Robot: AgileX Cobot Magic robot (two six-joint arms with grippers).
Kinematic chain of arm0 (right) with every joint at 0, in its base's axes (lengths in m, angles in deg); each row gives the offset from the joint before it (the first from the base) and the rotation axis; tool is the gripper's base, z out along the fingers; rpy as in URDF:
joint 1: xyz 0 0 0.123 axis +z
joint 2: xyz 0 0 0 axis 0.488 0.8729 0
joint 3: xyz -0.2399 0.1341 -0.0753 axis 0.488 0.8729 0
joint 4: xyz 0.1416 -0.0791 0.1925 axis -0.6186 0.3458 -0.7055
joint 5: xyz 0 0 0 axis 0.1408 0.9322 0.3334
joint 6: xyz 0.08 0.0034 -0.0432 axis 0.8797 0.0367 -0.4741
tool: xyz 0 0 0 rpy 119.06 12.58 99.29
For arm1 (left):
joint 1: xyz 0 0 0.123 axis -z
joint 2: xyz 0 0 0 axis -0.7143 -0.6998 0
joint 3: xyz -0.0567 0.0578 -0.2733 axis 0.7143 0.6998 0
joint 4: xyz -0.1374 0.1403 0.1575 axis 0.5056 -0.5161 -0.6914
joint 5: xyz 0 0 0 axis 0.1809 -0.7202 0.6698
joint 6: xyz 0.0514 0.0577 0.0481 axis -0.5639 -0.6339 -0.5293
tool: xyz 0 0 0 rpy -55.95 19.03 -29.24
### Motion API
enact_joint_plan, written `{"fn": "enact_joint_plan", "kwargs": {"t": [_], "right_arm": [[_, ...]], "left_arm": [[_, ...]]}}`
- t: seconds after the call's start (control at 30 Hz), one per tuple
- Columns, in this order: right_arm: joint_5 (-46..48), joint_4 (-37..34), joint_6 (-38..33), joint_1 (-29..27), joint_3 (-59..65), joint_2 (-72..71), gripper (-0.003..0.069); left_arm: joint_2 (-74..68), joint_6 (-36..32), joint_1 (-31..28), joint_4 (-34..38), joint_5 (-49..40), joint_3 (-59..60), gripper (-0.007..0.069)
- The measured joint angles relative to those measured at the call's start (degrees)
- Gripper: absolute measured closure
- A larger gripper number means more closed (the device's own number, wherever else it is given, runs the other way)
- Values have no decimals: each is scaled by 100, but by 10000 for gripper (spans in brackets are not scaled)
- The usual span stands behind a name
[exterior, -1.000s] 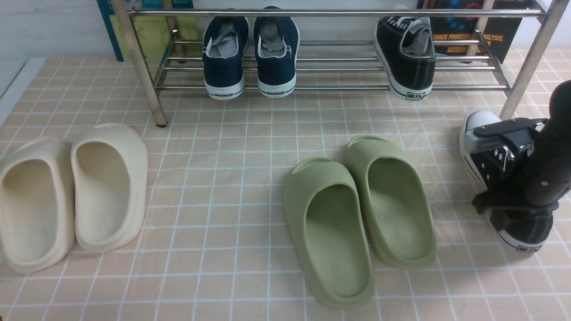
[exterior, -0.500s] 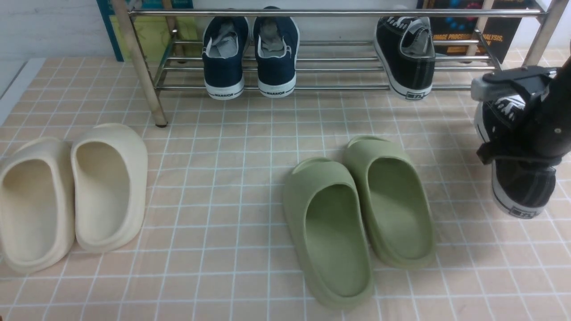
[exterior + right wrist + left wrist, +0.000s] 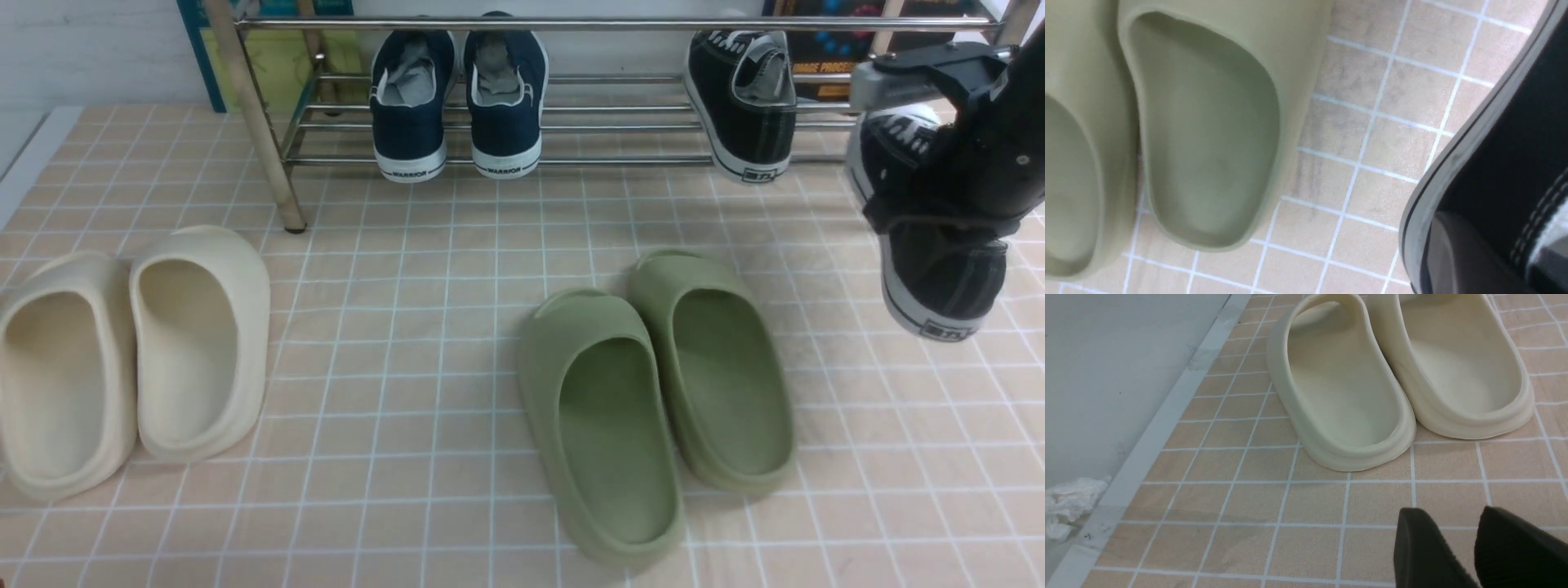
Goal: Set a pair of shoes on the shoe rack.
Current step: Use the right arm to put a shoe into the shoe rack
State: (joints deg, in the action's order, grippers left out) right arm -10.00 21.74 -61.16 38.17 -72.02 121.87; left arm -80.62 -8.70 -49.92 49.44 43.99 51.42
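Note:
One black sneaker (image 3: pixel 747 98) with a white sole stands on the steel shoe rack (image 3: pixel 620 24), at its right part, heel toward me. My right gripper (image 3: pixel 947 175) is shut on the second black sneaker (image 3: pixel 939 278) and holds it in the air just in front of the rack's right end, heel down toward me. In the right wrist view this sneaker (image 3: pixel 1506 163) fills the corner, with a finger (image 3: pixel 1457 253) pressed on its side. My left gripper (image 3: pixel 1474 539) is open and empty, low over the tiled mat; it is out of the front view.
Two navy "WARRIOR" sneakers (image 3: pixel 457 98) stand on the rack's left part. Olive green slippers (image 3: pixel 661 392) lie mid-floor, also in the right wrist view (image 3: pixel 1200 122). Cream slippers (image 3: pixel 131 351) lie at the left, near my left gripper (image 3: pixel 1392 375). The mat's edge (image 3: pixel 1147 437) and crumpled paper (image 3: pixel 1065 502) lie beyond.
My right gripper has lifted the black sneaker off the floor and carried it up and toward the rack. Nothing else has moved.

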Motion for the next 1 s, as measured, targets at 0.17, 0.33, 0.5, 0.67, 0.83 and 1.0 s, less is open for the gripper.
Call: {"fn": "enact_joint_plan", "kwargs": {"t": [0.17, 0.33, 0.5, 0.67, 0.83, 1.0], "right_arm": [[203, -98, -50, 89, 0, -191, 652], [-193, 178, -50, 89, -4, -202, 652], [-487, 288, -50, 83, -17, 43, 652], [-786, 453, -50, 83, -69, 386, 652], [-805, 540, -50, 83, -737, 903, 652], [-746, 731, -50, 83, -1840, 1618, 652]], "left_arm": [[0, 0, 0, 0, 0, 0, 388], [0, 0, 0, 0, 0, 0, 388], [0, 0, 0, 0, 0, 0, 388], [0, 0, 0, 0, 0, 0, 388], [0, 0, 0, 0, 0, 0, 388], [0, 0, 0, 0, 0, 0, 387]]}}
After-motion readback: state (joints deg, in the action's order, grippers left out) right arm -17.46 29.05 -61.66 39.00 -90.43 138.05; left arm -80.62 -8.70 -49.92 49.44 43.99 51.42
